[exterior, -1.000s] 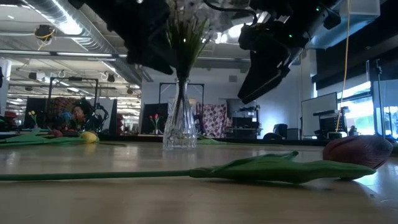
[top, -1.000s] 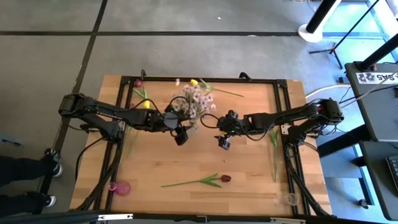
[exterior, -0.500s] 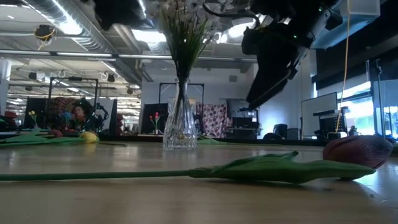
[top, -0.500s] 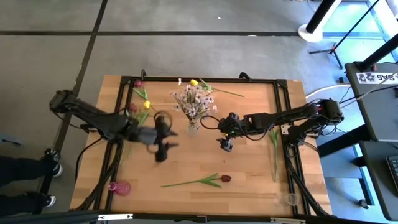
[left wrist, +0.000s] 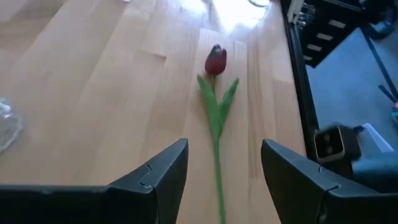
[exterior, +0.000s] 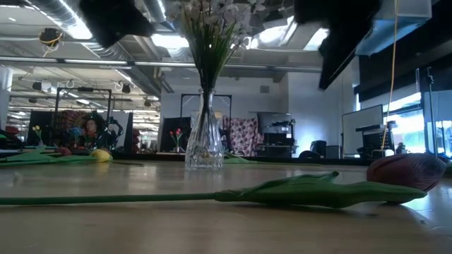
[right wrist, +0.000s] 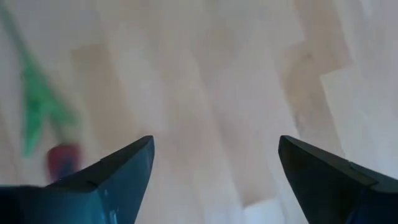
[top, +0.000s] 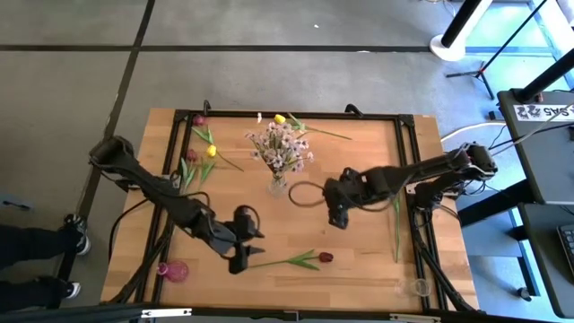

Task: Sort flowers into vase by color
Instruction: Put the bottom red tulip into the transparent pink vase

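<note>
Right now we have our left gripper (top: 244, 256) low over the near part of the wooden table (top: 359, 251), its fingers partly open with nothing between them, lined up on the stem end of the dark red tulip (top: 325, 257) lying flat there. In the left wrist view the green stem (left wrist: 217, 155) runs straight into the gap between the fingers, which we judge is deliberate: approaching along the stem lets the jaws close across it.

Our right gripper (top: 338, 215) hangs above the table's middle, spread wider and also empty, just beyond the same tulip, probably clear of the left arm's path.

The glass vase (top: 278, 186) stands upright toward the far side, already holding the white-pink blossom spray (top: 280, 148). Yellow tulips (top: 212, 152) and another red bud (top: 199, 119) lie loose near the far left corner. A small pink vase (top: 174, 270) stands at the near left edge, likely meant for red flowers.
</note>
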Motion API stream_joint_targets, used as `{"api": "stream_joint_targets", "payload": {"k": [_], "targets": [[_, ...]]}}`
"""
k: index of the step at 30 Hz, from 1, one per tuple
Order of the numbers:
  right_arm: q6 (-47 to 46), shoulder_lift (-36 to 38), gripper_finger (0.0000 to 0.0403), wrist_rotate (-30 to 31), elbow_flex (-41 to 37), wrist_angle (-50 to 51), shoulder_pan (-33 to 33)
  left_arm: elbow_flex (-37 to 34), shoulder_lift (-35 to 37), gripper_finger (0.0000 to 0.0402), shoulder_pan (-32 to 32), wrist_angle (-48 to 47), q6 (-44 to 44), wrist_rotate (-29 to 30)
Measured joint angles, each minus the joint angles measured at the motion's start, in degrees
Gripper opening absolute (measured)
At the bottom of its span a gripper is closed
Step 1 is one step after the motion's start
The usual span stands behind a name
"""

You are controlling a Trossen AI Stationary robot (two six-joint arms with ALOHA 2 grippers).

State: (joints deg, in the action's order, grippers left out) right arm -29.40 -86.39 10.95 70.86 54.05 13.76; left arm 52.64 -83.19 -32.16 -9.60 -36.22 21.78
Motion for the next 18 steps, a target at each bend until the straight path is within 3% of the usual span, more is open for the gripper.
{"api": "stream_joint_targets", "payload": {"k": [7,11,18], "targets": [[-8.6,0.0,0.0343,3.0,6.4,10.7,12.4,12.2,-11.7,0.0198,2.8,0.1,2.0,-0.2],[-22.0,0.0,0.0343,5.0,10.6,19.7,21.6,15.6,-18.9,0.0198,4.1,0.0,-1.7,-1.6],[-38.7,0.0,0.0343,11.3,11.6,18.0,39.3,24.4,-34.0,0.0198,5.5,-0.4,-2.8,-3.4]]}}
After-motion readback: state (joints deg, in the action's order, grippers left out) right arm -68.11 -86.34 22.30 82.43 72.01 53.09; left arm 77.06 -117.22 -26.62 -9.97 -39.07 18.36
